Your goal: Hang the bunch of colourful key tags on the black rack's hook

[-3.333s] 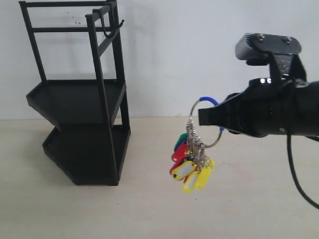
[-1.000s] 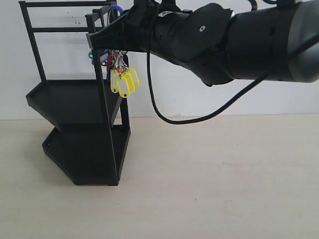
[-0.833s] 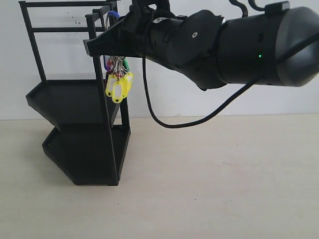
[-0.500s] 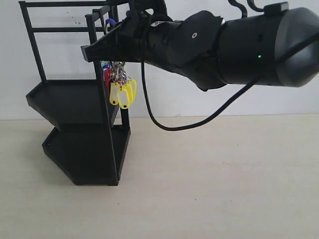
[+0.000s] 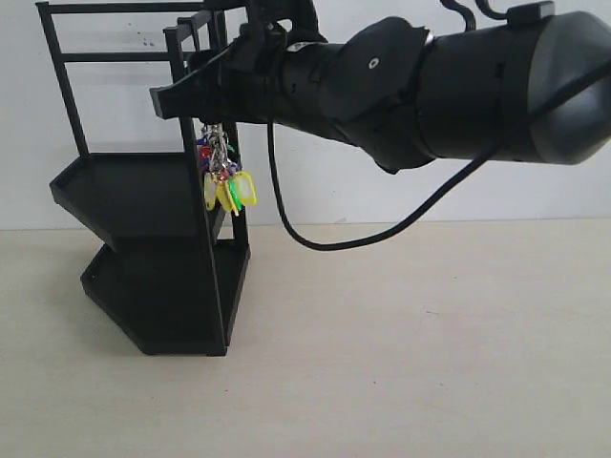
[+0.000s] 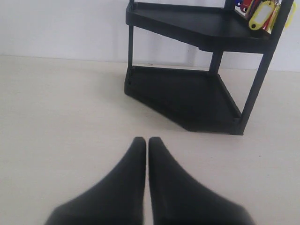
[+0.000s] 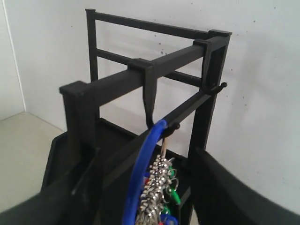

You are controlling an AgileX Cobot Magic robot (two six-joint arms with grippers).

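The colourful key tag bunch [image 5: 227, 189] hangs beside the black rack [image 5: 143, 186], just under its top bar. In the right wrist view its blue-sleeved loop [image 7: 146, 150] lies over the upturned tip of the hook [image 7: 151, 110], and the silver rings and tags [image 7: 161, 187] dangle below. My right gripper [image 5: 162, 98] reaches across to the rack top. It is open [image 7: 145, 159], with a finger on each side of the loop and not touching it. My left gripper [image 6: 142, 139] is shut on nothing, well above the table in front of the rack [image 6: 187, 93].
A second hook [image 7: 215, 86] sits further along the rack's top bar. The right arm's cable [image 5: 286, 219] droops beside the rack. A white wall stands behind, and the beige table [image 5: 401, 353] stretches to the right.
The right arm carried the bunch from mid-table up to the rack's top. In the last half second the gripper has slid a little further left and the tags hang slightly lower.
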